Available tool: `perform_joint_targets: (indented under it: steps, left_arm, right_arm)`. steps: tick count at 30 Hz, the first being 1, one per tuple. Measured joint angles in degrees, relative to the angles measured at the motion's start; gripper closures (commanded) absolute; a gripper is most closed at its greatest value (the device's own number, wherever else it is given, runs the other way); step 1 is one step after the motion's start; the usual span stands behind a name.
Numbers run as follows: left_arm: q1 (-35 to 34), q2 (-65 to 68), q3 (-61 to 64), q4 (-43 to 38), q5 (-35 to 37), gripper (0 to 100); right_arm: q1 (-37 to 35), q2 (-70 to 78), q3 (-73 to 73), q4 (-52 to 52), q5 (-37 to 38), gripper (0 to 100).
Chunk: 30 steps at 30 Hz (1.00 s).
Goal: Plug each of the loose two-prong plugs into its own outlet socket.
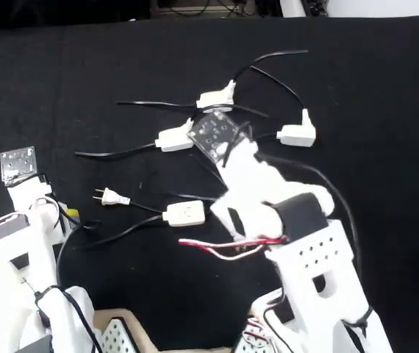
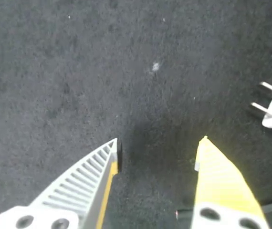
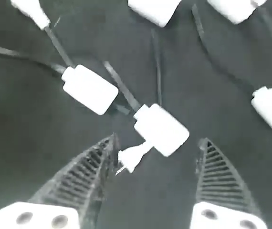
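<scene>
Later stage; prob. three plugged in already. Left gripper (image 2: 159,143) is spread wide w/ nothing between its fingers, over bare cloth (image 2: 78,71). In the high view a loose plug (image 1: 110,196) lies at its 3 o'clock, prongs bare, w/ a socket block (image 1: 184,213) at 3 o'clock from the plug. Right gripper (image 3: 158,140), also spread, hovers over a second plug (image 3: 132,156) touching another block (image 3: 162,130) (seated? looks not, can't be sure). A third block (image 1: 296,134) sits at 1 to 2 o'clock of the right gripper.
</scene>
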<state>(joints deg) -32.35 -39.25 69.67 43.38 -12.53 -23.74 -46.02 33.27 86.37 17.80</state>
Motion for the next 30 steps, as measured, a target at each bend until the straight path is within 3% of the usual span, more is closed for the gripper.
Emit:
perform_joint_targets:
  steps: [4, 12, 19, 30]
  left_arm:
    - [0.00, 0.00, 0.00, 0.00, 0.00, 74]
    - [0.00, 0.00, 0.00, 0.00, 0.00, 74]
    - [0.00, 0.00, 0.00, 0.00, 0.00, 74]
    - [0.00, 0.00, 0.00, 0.00, 0.00, 74]
  right_arm:
    - [3.43, 0.00, 4.75, -0.09, 0.00, 73.0]
    - [5.19, 0.18, 21.98, -12.40, 1.41, 73.3]
    - [5.80, 9.05, 23.91, -16.26, -10.20, 73.3]
    - [5.80, 36.13, 10.20, -16.88, -26.46, 73.3]
